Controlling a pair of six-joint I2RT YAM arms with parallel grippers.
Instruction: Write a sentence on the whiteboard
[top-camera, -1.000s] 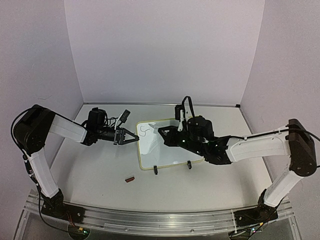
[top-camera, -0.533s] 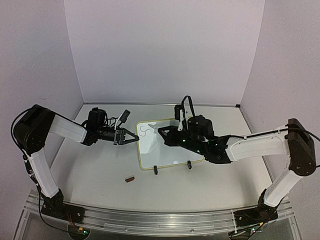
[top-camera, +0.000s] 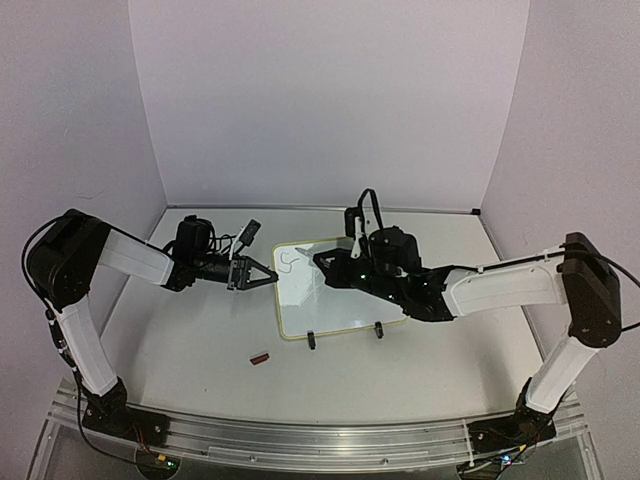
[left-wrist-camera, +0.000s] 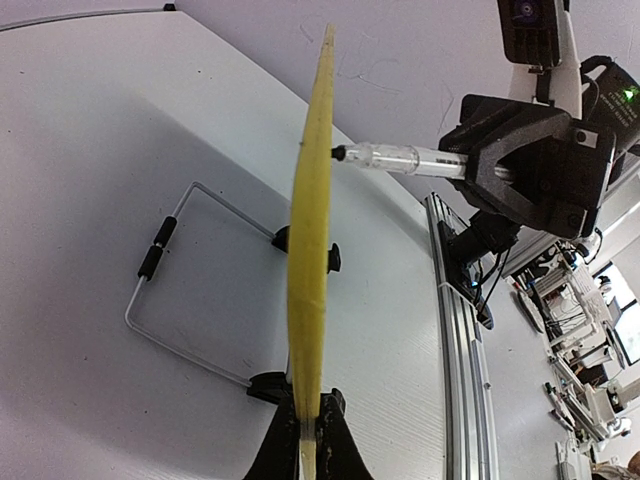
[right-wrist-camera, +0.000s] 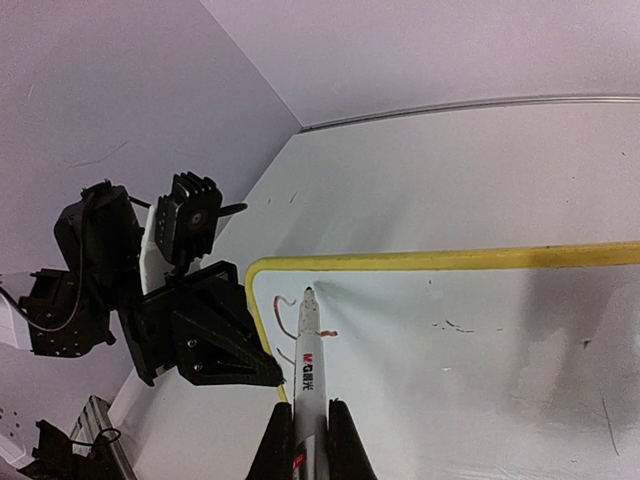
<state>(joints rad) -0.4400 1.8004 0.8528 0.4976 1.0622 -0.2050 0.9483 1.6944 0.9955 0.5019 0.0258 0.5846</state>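
The whiteboard (top-camera: 345, 300), white with a pale-yellow frame, leans on its wire stand (left-wrist-camera: 165, 290) at mid-table. My left gripper (top-camera: 268, 277) is shut on its left edge; in the left wrist view the board (left-wrist-camera: 312, 230) shows edge-on between the jaws of that gripper (left-wrist-camera: 311, 432). My right gripper (top-camera: 322, 262) is shut on a marker (right-wrist-camera: 311, 370), whose tip sits against the board (right-wrist-camera: 470, 370) near its top left corner. Of the sentence (right-wrist-camera: 283, 318), a curved stroke and a short dash show beside the tip. The right gripper (right-wrist-camera: 310, 445) clamps the marker's barrel.
A small reddish-brown marker cap (top-camera: 260, 357) lies on the table in front of the board's left side. Two black clips (top-camera: 311, 341) hold the board's lower edge. A metal rail (top-camera: 300, 440) runs along the near table edge.
My right arm has shifted slightly left and away, carrying the marker tip a little across the board's top left area. The left arm and the board have not moved.
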